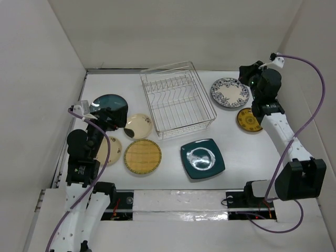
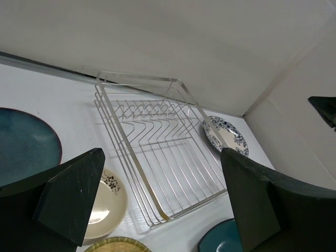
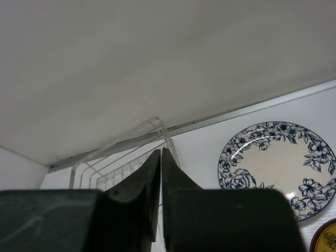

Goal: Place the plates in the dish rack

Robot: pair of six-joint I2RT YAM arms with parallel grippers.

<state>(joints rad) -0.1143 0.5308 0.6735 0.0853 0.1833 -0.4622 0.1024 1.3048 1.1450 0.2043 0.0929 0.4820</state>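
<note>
rack (image 1: 177,104): silver wire, upright slots | L end effector (image 2: 161,163) wide | R end effector (image 3: 160,160) pinched

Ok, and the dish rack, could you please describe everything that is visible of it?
The dish rack is a rectangular basket of thin silver wire, shiny like metal, with a raised rim and a row of upright slot wires across its far half. It holds no plates. It stands flat on the white table, turned slightly askew. A cream plate lies close by its near left corner and a blue-and-white plate to its right, seemingly neither touching it.
</note>
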